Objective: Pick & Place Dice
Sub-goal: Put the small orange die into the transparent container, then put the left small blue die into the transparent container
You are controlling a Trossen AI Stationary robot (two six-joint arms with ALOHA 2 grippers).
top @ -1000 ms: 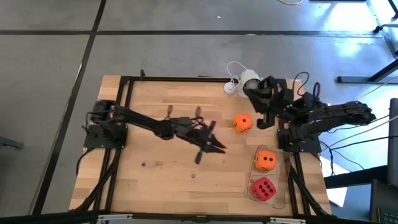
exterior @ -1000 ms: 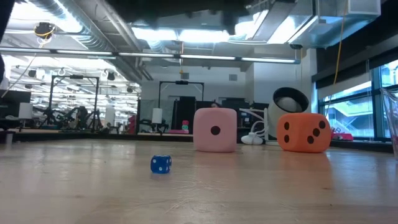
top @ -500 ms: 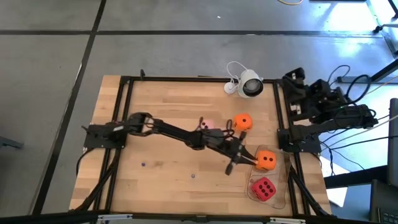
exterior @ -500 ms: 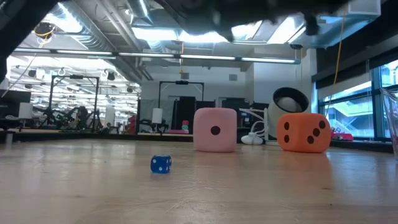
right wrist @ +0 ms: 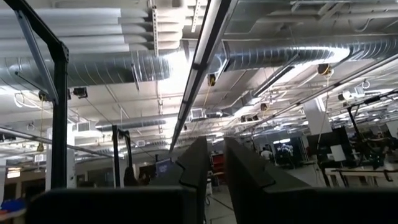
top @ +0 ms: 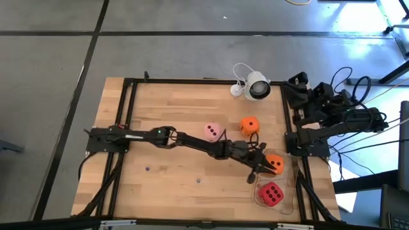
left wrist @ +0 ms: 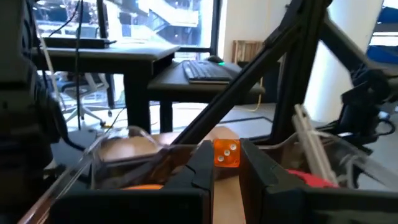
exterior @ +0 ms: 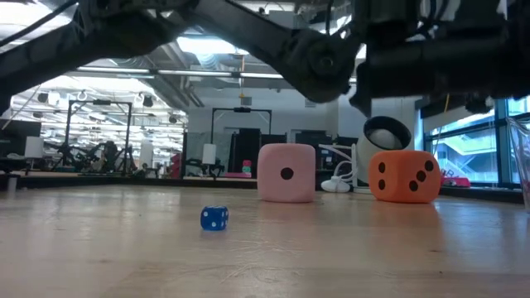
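We judge this the carry step: the left tool (left wrist: 226,163) seems to pinch a small orange die (left wrist: 226,153) above the table's (top: 166,102) right side, beside an orange die (top: 275,164). Next it needs lining up over the clear tray (top: 295,191) holding the red die (top: 271,193), then releasing. The pink die (top: 213,131) and another orange die (top: 249,125) sit mid-table. The right tool (right wrist: 210,163) is parked, nearly closed and empty.
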